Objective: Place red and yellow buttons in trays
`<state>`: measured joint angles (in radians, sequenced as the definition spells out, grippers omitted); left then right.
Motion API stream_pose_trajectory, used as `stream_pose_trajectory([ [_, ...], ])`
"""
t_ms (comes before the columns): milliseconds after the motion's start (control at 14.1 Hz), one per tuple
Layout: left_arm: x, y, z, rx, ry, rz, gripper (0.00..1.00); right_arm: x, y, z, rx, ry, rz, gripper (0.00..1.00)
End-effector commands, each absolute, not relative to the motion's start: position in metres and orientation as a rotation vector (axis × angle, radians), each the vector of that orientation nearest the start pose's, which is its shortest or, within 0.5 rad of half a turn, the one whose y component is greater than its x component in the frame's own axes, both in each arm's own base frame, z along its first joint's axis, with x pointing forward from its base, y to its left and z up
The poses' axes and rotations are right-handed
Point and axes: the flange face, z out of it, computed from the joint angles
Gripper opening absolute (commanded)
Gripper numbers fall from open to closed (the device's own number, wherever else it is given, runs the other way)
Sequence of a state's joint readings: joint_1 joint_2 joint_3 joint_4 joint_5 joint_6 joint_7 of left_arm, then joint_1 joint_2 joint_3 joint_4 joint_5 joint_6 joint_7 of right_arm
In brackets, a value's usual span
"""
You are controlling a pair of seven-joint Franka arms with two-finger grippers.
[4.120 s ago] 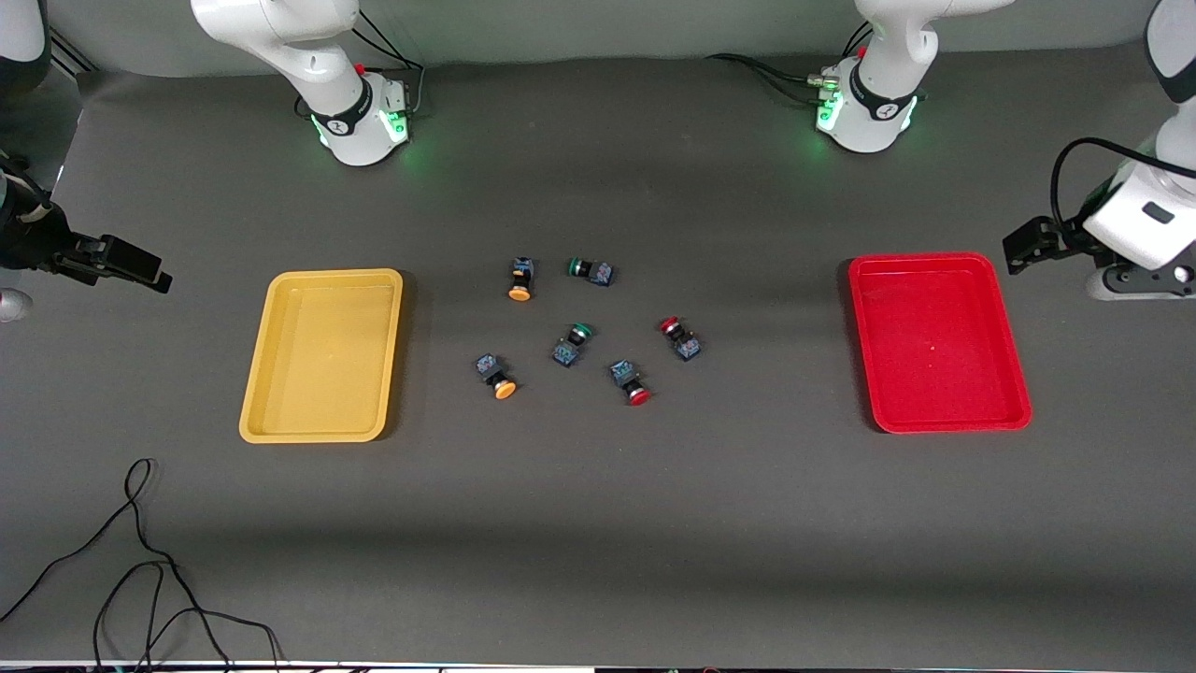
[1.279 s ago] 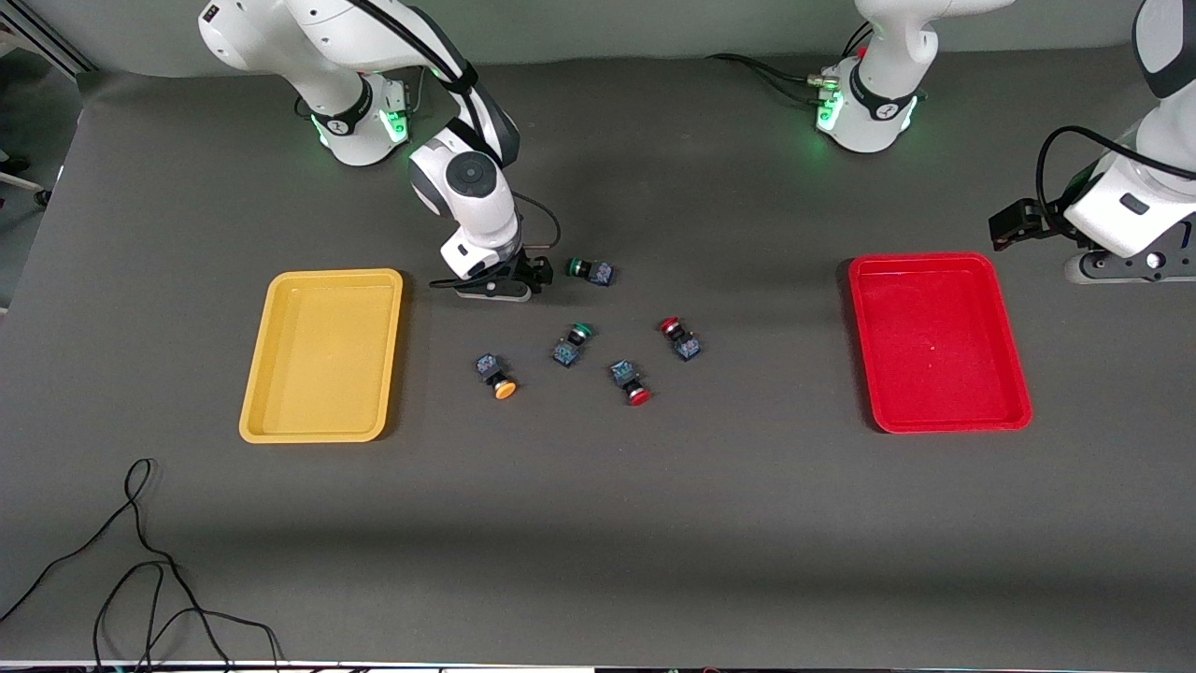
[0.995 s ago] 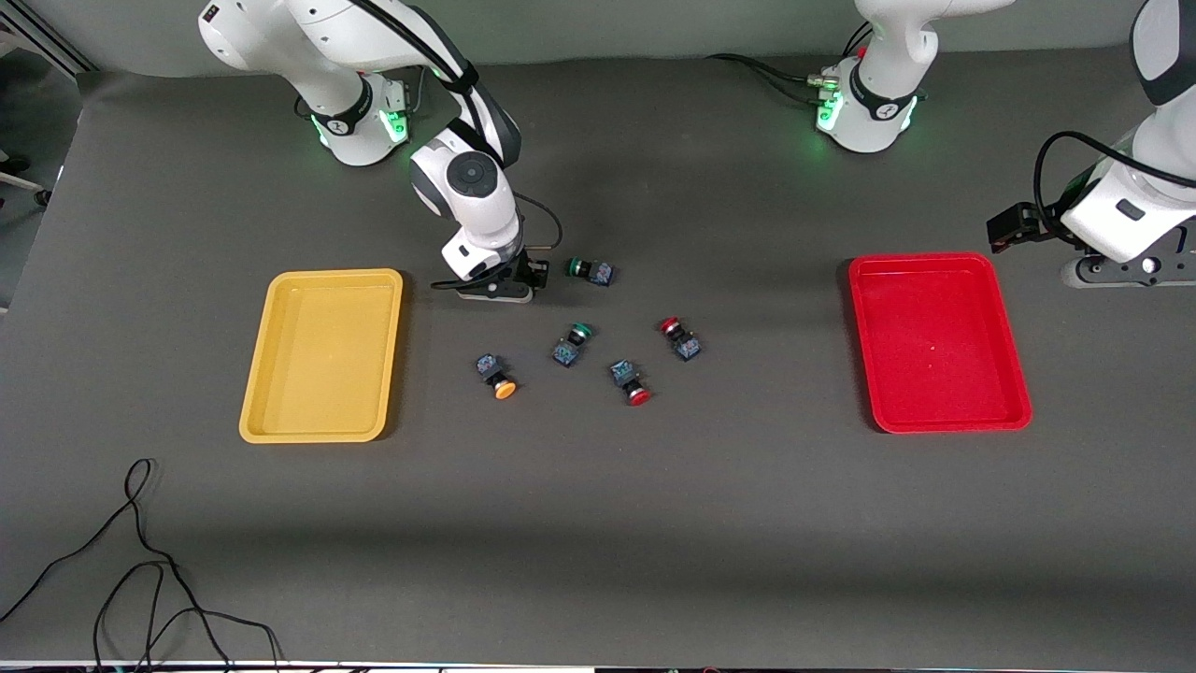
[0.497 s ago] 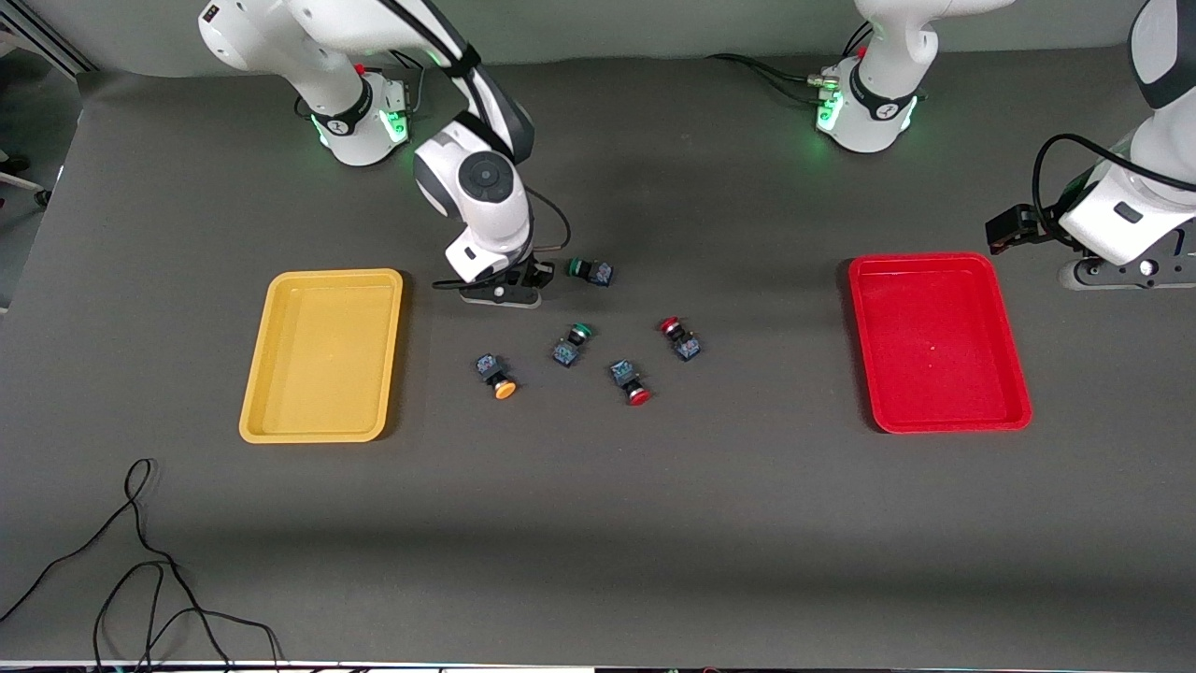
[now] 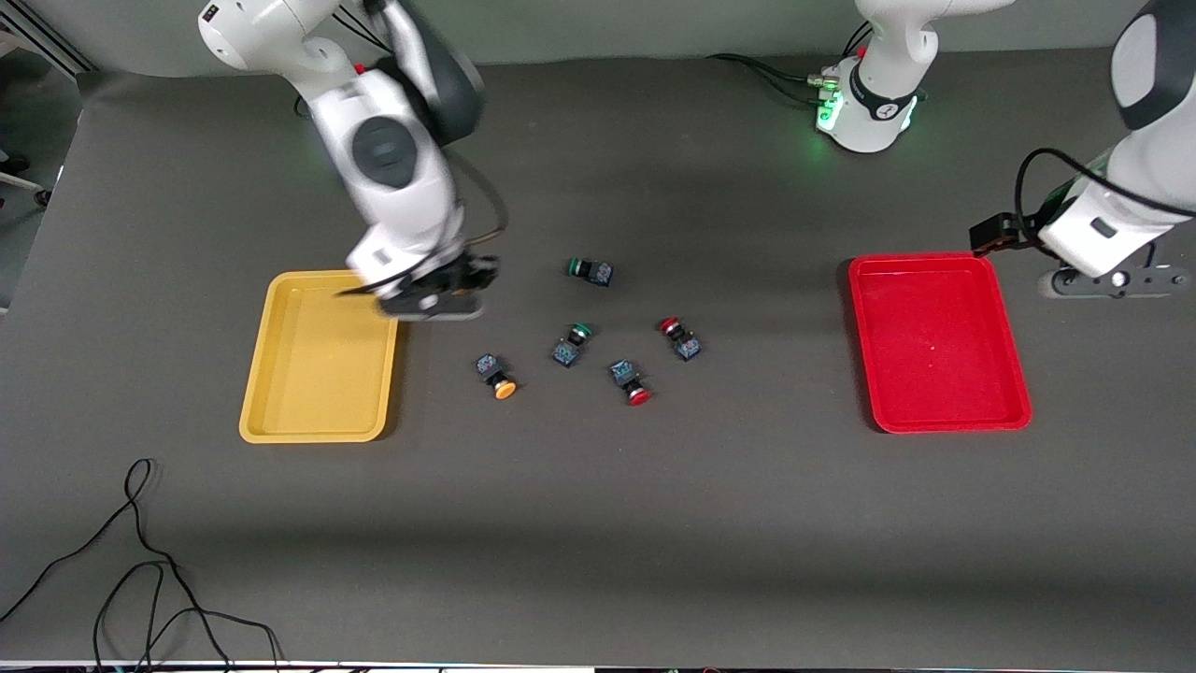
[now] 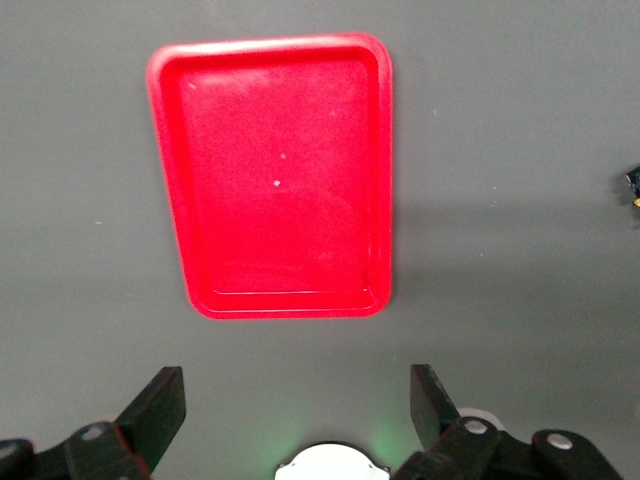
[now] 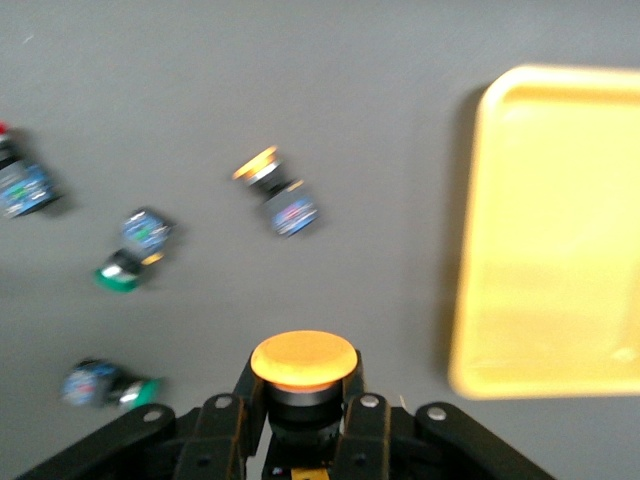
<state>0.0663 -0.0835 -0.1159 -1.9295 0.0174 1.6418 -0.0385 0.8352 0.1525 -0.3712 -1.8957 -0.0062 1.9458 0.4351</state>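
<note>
My right gripper (image 5: 434, 307) is shut on a yellow button (image 7: 303, 362) and holds it in the air over the table, at the yellow tray's (image 5: 280, 432) rim that faces the buttons. The tray also shows in the right wrist view (image 7: 470, 300). A second yellow button (image 5: 500, 379) and two red buttons (image 5: 633, 383) (image 5: 680, 338) lie on the table between the trays. My left gripper (image 5: 1112, 280) hangs open and empty in the air beside the red tray (image 5: 934, 425). Its fingers (image 6: 155, 415) stand wide apart, with the red tray (image 6: 280, 180) in view.
Two green-capped switches (image 5: 572, 343) (image 5: 589, 271) lie among the buttons. A black cable (image 5: 140, 561) loops on the table near the front camera at the right arm's end. Both arm bases stand along the table's back edge.
My right gripper came in, closed on the yellow button farthest from the front camera, lifted it and carried it toward the yellow tray. My left gripper drifted slightly toward the red tray.
</note>
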Motion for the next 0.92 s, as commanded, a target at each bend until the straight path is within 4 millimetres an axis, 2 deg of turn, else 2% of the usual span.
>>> stream_pose_trajectory([
  [0,0.503,-0.061,0.475,-3.119,-0.021,0.321,1.0,0.548,0.161,0.432,-3.204,-0.18,0.117,0.09],
  [142,0.499,-0.114,0.446,-3.105,-0.034,0.302,1.0,0.559,0.078,0.425,-3.192,-0.26,0.133,0.09],
  [213,0.501,-0.138,0.432,-3.096,-0.069,0.304,1.0,0.561,0.047,0.42,-3.188,-0.292,0.113,0.09],
  [355,0.496,-0.205,0.399,-3.081,-0.144,0.27,1.0,0.55,0.002,0.384,-3.144,-0.265,0.081,0.09],
  [568,0.482,-0.302,0.334,-3.076,-0.276,0.205,1.0,0.527,-0.026,0.311,-3.162,-0.245,-0.006,0.09],
  [710,0.484,-0.339,0.296,-3.077,-0.362,0.182,1.0,0.526,-0.031,0.278,-3.191,-0.214,0.014,0.09],
  [852,0.498,-0.36,0.275,-3.072,-0.438,0.195,0.99,0.525,-0.037,0.25,-3.16,-0.195,0.034,0.09],
])
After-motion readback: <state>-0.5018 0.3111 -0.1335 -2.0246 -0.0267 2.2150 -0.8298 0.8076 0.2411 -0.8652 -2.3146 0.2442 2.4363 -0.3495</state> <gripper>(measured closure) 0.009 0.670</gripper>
